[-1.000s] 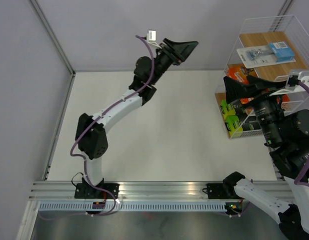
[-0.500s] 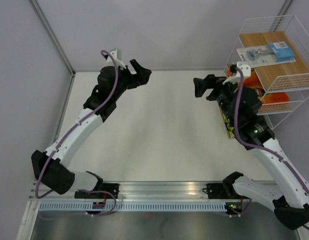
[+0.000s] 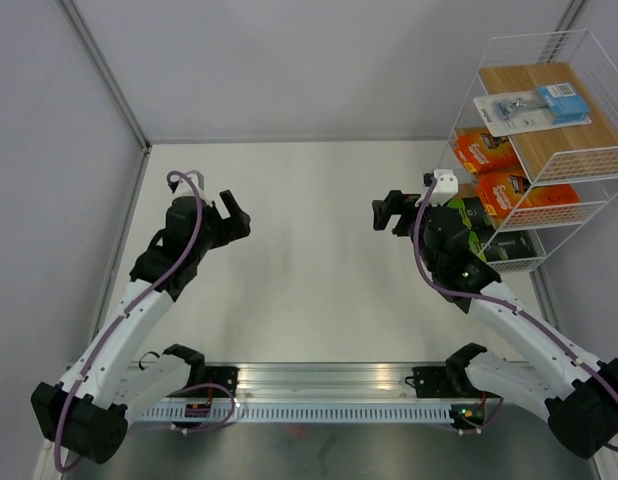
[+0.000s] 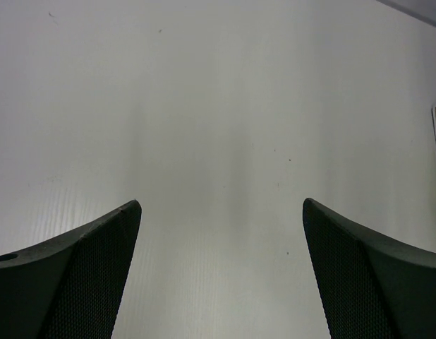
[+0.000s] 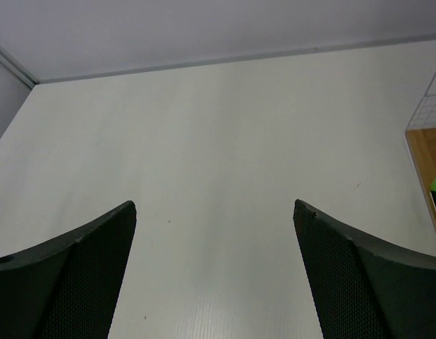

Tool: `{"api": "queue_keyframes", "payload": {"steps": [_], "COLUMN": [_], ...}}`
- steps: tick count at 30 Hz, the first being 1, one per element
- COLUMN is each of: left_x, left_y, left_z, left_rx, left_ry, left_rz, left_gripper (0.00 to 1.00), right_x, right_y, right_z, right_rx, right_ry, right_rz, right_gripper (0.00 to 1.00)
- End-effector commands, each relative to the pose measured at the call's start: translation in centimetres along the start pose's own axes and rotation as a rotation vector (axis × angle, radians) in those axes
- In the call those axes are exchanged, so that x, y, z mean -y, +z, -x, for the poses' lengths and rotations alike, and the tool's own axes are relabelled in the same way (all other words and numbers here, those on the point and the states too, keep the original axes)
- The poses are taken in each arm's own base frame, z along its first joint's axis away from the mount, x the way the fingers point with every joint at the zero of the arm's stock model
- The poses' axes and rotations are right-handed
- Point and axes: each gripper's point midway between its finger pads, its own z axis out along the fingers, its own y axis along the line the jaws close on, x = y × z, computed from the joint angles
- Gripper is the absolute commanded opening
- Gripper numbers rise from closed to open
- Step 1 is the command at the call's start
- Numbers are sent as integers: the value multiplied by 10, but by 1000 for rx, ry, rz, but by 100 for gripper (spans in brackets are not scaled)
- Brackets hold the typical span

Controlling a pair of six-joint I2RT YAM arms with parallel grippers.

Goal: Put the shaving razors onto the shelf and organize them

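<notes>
The white wire shelf [image 3: 579, 45] stands at the far right. Its top tier holds the clear blister pack with blue card [image 3: 534, 105]. The middle tier holds two orange packs [image 3: 486, 150] [image 3: 524, 190]. The bottom tier holds black packs with lime-green ends [image 3: 494, 235], partly hidden behind my right arm. My left gripper [image 3: 232, 212] is open and empty over the bare table at the left; its fingers [image 4: 77, 275] frame only table. My right gripper [image 3: 389, 212] is open and empty, left of the shelf. The shelf's edge [image 5: 426, 159] shows at the right of the right wrist view.
Grey walls close the back and left of the white table [image 3: 319, 260]. A metal rail [image 3: 319, 385] with both arm bases runs along the near edge.
Both arms have drawn back toward the near edge and lowered. The right arm has come away from the shelf, uncovering the orange and black packs on its tiers.
</notes>
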Motion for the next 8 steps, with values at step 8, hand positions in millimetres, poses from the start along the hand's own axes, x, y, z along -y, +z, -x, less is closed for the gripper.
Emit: {"api": "queue_keyframes", "payload": {"steps": [8], "left_x": [-12], "left_y": [-16], "left_z": [13], "left_rx": [71], "left_ry": [19], "left_rz": [38], "left_gripper": [100], "right_x": [3], "right_y": [-15], "right_z": [18], "right_rx": [104], "right_ry": [101], "right_rz": [-1], "right_gripper": [98]}}
